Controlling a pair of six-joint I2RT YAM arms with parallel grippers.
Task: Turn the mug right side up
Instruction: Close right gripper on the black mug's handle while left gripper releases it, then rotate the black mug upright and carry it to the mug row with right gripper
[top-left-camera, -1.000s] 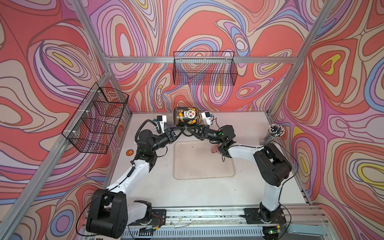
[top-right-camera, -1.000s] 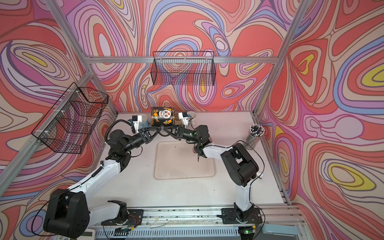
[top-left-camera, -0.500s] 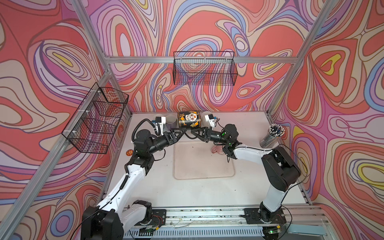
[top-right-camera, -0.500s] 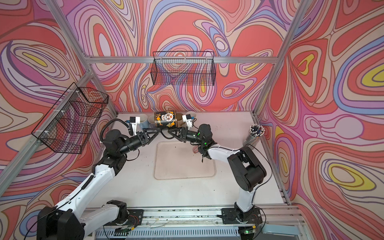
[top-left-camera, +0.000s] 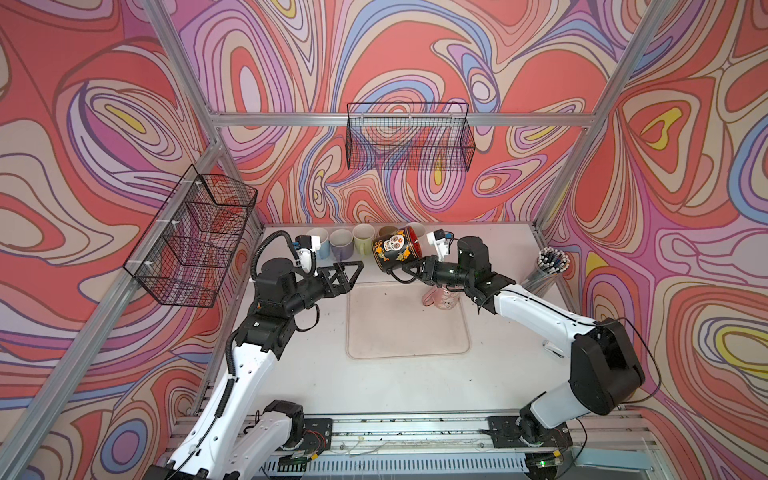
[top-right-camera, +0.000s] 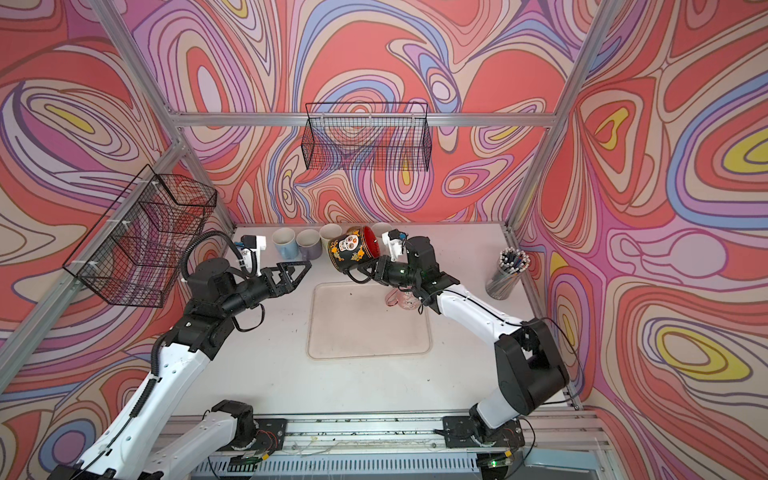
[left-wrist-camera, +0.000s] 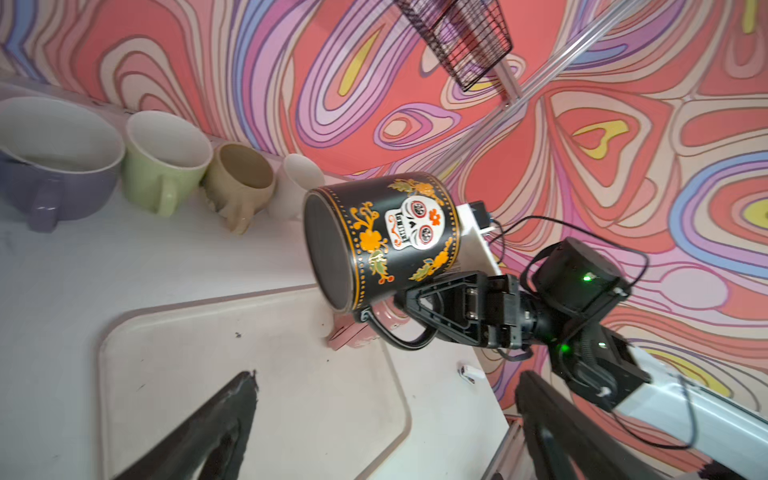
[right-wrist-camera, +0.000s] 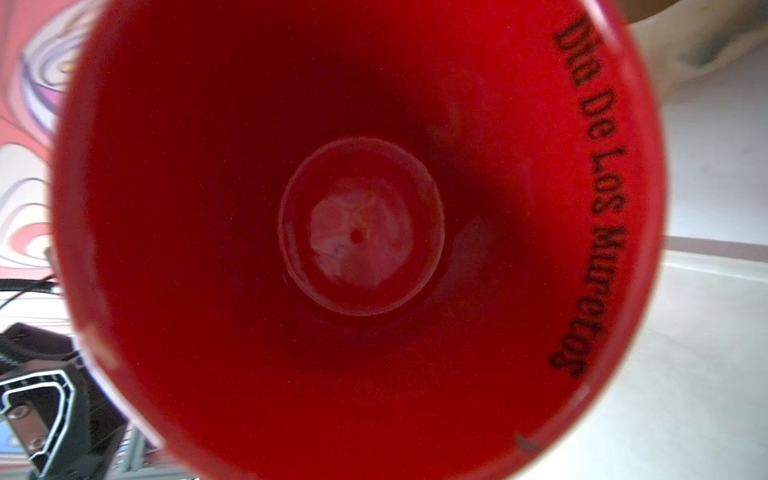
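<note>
Swirled red and lilac walls close in a white tabletop with a beige tray (top-left-camera: 407, 332) at its middle. Above the tray's far edge the skull mug (top-left-camera: 395, 249) hangs in the air, tipped nearly onto its side, with its black base toward the left arm and its red mouth toward the right wrist. The right gripper (top-left-camera: 411, 270) has its fingers pinched narrow on the mug's handle, which points down at the tray. The left gripper (top-left-camera: 353, 270) stands wide and empty just off the tray's far left corner, apart from the mug. A pink mug (top-left-camera: 440, 299) sits on the tray's far right corner, beneath the right arm, and a row of upright mugs (top-left-camera: 340, 243) lines the wall beyond the tray.

The step in hand looks like the final roll. The wrist should turn slowly until the base is level and the mouth faces up, because a handle pinch lets a heavy mug swing. The mug should then go down on a bare part of the tray, clear of the pink mug and the row, and the fingers should part only once the base sits flat
</note>
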